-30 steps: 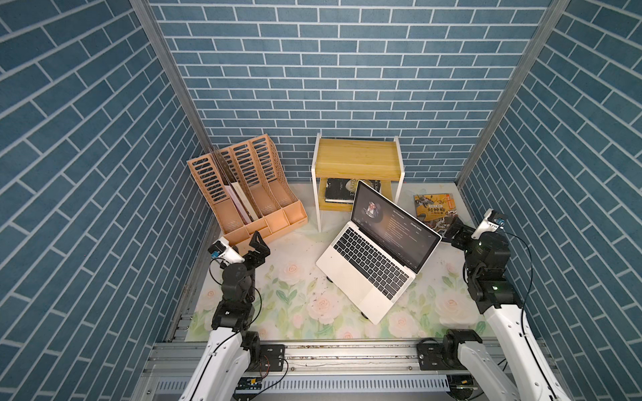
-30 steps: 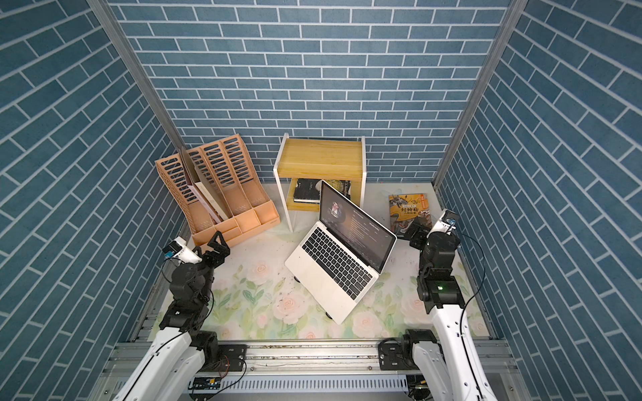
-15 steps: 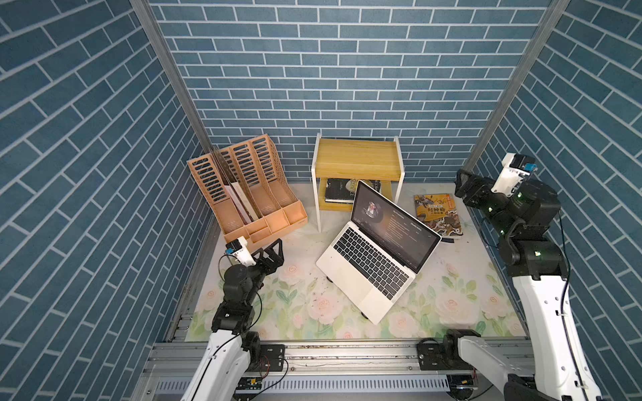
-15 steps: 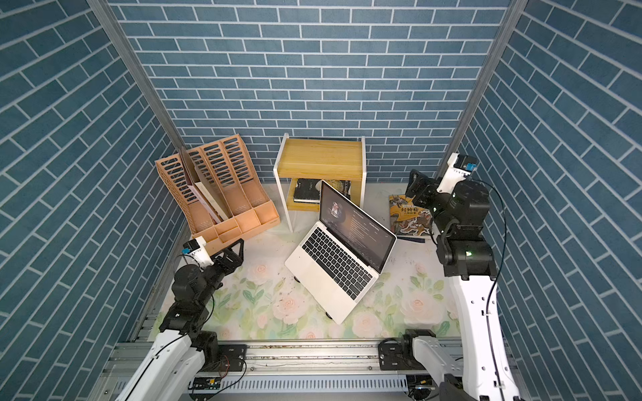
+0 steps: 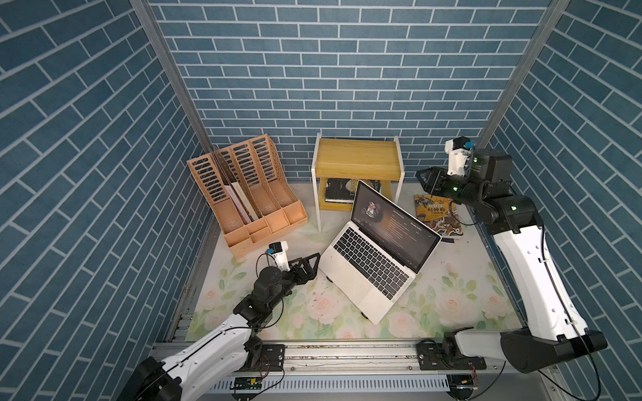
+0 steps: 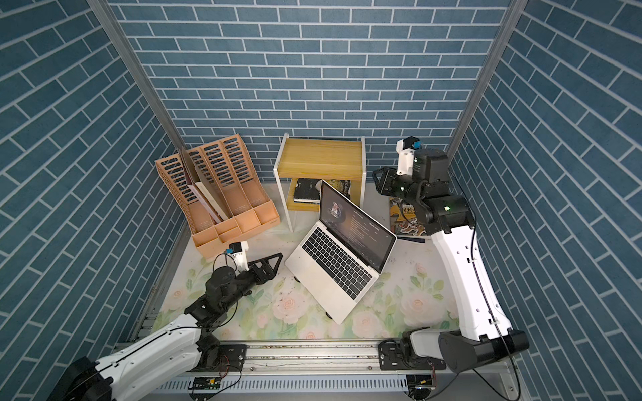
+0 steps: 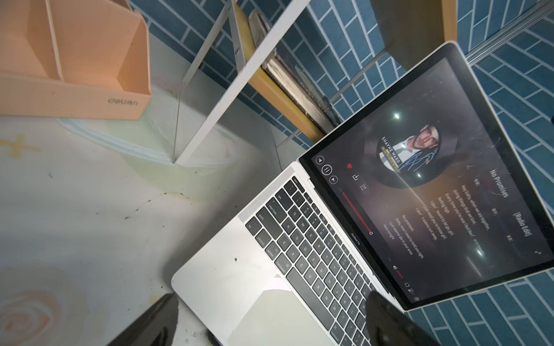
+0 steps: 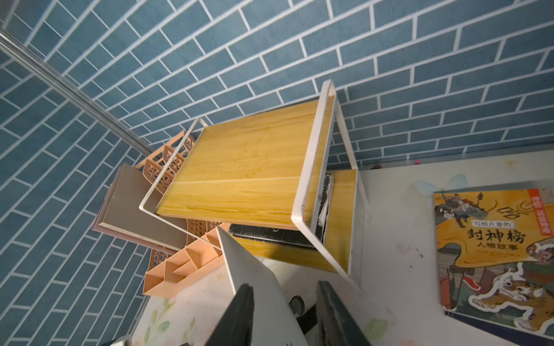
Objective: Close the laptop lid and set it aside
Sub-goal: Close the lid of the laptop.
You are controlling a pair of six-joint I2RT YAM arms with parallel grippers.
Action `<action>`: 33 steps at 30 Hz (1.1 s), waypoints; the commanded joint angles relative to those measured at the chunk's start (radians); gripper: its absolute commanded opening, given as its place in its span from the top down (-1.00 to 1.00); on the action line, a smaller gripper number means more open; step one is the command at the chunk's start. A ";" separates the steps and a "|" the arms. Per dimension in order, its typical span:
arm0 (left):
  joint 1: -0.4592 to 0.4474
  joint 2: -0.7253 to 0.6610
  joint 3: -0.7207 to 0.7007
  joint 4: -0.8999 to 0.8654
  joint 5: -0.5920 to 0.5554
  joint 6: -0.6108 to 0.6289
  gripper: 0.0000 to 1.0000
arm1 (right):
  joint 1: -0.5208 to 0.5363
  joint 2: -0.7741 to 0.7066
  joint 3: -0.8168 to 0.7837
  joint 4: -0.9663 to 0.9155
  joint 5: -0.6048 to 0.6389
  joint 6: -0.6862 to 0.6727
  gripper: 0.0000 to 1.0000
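The laptop (image 5: 368,267) is sitting open in the middle of the floral mat (image 5: 451,295), with the laptop lid (image 5: 392,225) standing up and its lit screen facing near-left. The right gripper (image 5: 424,178) is hovering high to the far right of the lid, above the picture book (image 5: 436,215), jaws parted and holding nothing. The left gripper (image 5: 313,266) is waiting just left of the keyboard half, jaws spread wide and empty. The right should be pressing the lid's silver back near its top edge, slowly, while the left is steadying the base against sliding.

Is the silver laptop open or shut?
Open. The thin silver laptop has its lid raised off the black keyboard, lit screen showing.
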 commanded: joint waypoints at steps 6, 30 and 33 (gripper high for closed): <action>-0.140 0.103 0.046 -0.007 -0.166 -0.032 -0.99 | 0.090 0.091 0.127 -0.274 0.194 -0.067 0.72; -0.291 0.489 0.238 -0.047 -0.205 -0.094 -0.99 | 0.277 0.072 0.031 -0.423 0.301 -0.048 0.85; -0.293 0.503 0.241 -0.061 -0.210 -0.118 -0.99 | 0.310 0.075 0.031 -0.440 0.310 -0.034 0.85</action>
